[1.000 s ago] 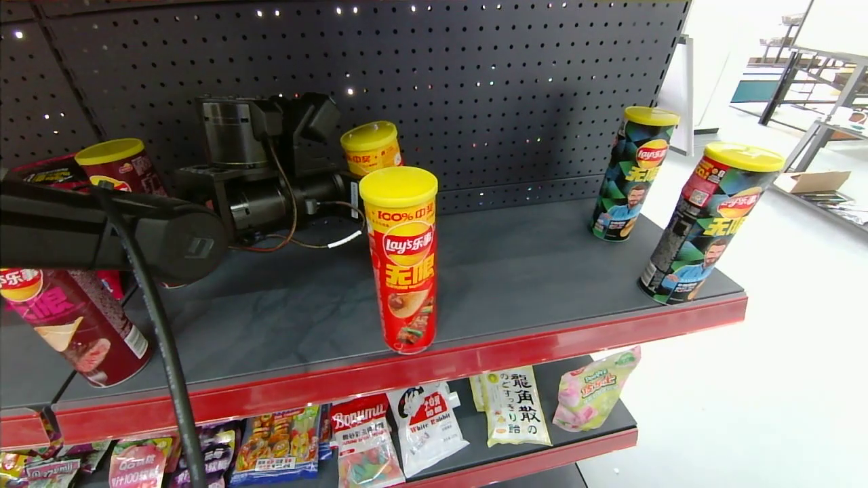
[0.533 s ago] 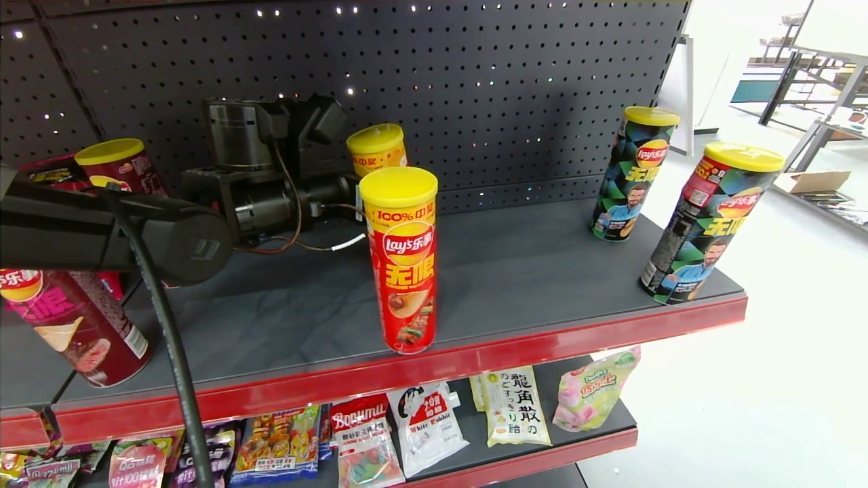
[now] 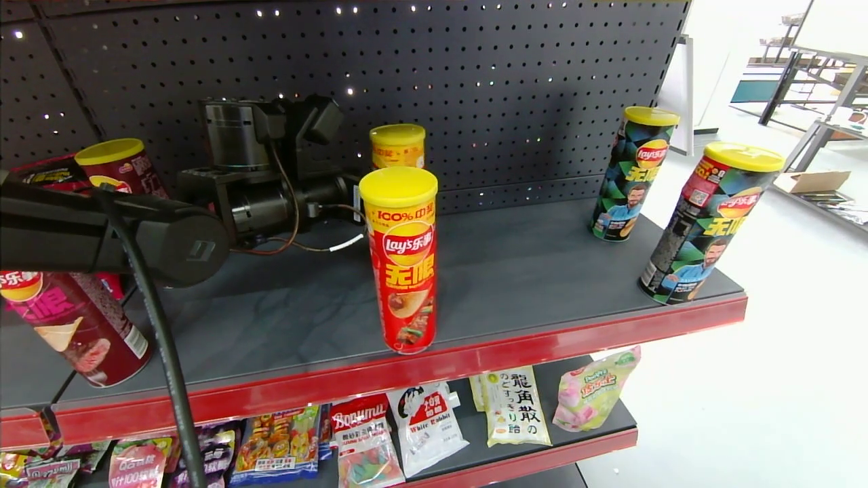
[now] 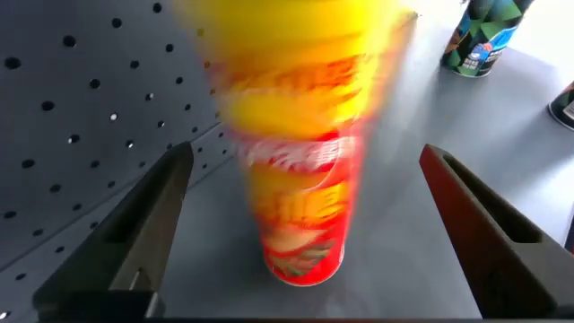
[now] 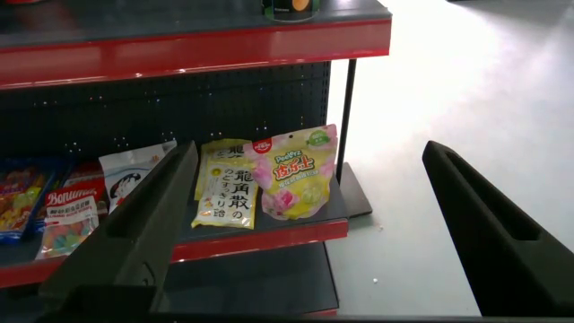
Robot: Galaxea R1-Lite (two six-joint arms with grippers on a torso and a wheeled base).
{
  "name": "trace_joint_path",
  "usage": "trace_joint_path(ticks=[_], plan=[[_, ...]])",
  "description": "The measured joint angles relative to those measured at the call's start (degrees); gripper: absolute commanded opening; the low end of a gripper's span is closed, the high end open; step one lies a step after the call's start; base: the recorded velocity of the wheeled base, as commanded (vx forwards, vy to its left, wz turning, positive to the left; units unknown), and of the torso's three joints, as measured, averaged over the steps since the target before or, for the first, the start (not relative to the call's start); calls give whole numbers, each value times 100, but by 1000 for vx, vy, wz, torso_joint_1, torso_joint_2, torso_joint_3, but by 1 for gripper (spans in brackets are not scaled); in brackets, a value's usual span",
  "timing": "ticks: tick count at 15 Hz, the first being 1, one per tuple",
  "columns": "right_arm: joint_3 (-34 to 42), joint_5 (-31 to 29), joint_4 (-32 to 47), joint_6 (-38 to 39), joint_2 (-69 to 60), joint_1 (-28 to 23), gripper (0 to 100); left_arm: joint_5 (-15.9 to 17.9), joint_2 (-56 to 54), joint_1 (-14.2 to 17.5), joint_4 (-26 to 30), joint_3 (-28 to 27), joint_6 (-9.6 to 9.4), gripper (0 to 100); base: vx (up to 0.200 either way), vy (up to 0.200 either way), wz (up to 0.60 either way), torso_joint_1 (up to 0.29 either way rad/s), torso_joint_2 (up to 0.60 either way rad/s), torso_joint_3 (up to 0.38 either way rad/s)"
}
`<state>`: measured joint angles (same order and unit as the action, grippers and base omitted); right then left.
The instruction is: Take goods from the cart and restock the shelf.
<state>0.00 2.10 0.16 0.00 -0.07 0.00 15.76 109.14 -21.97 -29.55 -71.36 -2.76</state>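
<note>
Red can (image 3: 401, 261) blocks shelf (image 3: 529, 271) middle; room between it and patterned can (image 3: 634, 173).

A dark pegboard panel (image 3: 508, 81) backed the shelf (image 3: 529, 271), with pinpoints of light showing through some holes. Past the shelf's right edge lay pale, glossy floor (image 3: 746, 420). Farther off stood dark metal racks (image 3: 814, 81) and a cardboard box (image 3: 812, 181).

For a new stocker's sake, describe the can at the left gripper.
Look at the upper shelf, back by the pegboard. A red, yellow-lidded can stands there behind its front twin; it alone sits between the fingers of the left gripper.
</note>
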Motion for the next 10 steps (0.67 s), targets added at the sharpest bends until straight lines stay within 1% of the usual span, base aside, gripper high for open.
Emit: trace_joint_path(ticks=[3,8,10], plan=[[0,0,0,0,0,0,100,0,-195,59,2,351,2,100,0,0,0,0,0,0],[0,0,0,0,0,0,100,5,-735,286,2,1161,-28,100,0,0,0,0,0,0],[0,-2,0,0,0,0,100,2,-1045,332,7,1503,-26,100,0,0,0,0,0,0]])
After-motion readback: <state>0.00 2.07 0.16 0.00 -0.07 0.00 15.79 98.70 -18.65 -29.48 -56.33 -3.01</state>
